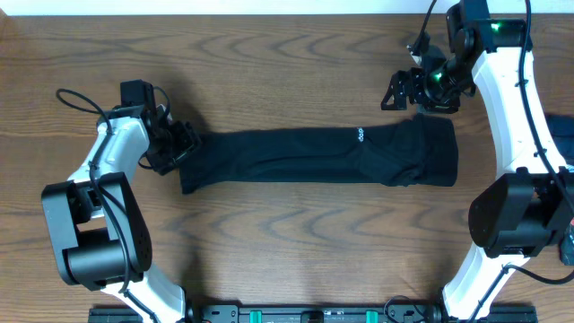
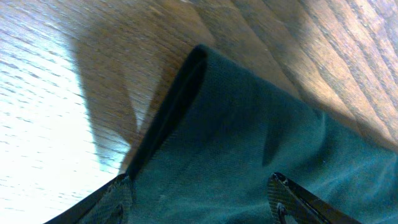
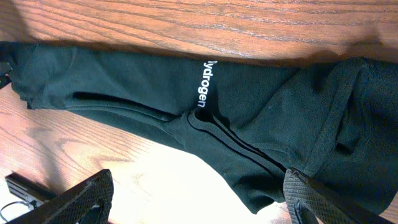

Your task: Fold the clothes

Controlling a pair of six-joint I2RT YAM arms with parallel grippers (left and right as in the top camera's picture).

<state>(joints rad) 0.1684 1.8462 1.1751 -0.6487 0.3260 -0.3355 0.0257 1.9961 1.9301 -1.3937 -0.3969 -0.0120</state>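
The clothes (image 1: 314, 157), i.e. one black top, are lying as a long narrow strip across the middle of the tabletop (image 1: 287, 242), running left to right. The white logo (image 1: 356, 136) is facing up, approx two-thirds along toward the right end. In the right wrist view the fabric (image 3: 124, 87) is showing stacked layers and seam lines beside the lettering (image 3: 208, 84). So the lengthwise folds are looking done, sleeves apparently tucked in, though exactly how is hard to tell. The right end is sitting bulkier and wrinkled. The left end is looking flatter, w/ a clean folded edge in the left wrist view (image 2: 249, 137).

Left pincer (image 1: 179, 144) is sitting right at the strip's left end. Its own cam is showing the fingers spread (image 2: 199, 185), w/ fabric lying between and under them, and it is not seen pinching anything. Right pincer (image 1: 414, 90) is hanging just beyond the strip's far right corner, above bare wood and apart from the cloth. It too is spread wide (image 3: 199, 180) and is holding nothing.

Judging progress: prob. past halfway. What's remaining is the crosswise part, bringing one end over toward the other once or twice to make a compact packet, plus maybe flattening the lumpy right end. No end-over-end fold is showing yet, and neither arm is gripping the fabric atm.
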